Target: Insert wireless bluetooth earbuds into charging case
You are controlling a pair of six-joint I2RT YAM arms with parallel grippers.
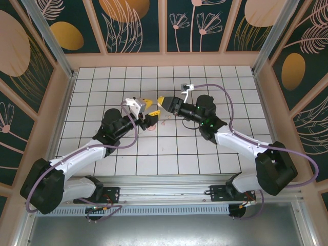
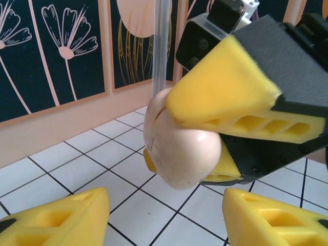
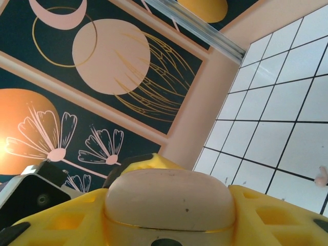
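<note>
Facing off above the table's (image 1: 102, 92) middle, both tools sit well clear of the walls (image 1: 169, 60).
Right tool (image 1: 162, 100) clamps the charging case (image 2: 179, 148); left tool (image 2: 166, 215) gapes empty just beside it.

Overhead looks down; close wrist views share case (image 2: 179, 148).

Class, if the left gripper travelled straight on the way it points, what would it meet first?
Probably the charging case, held by the right gripper just ahead of the left gripper, whose jaws stand open; depth is unclear.
</note>
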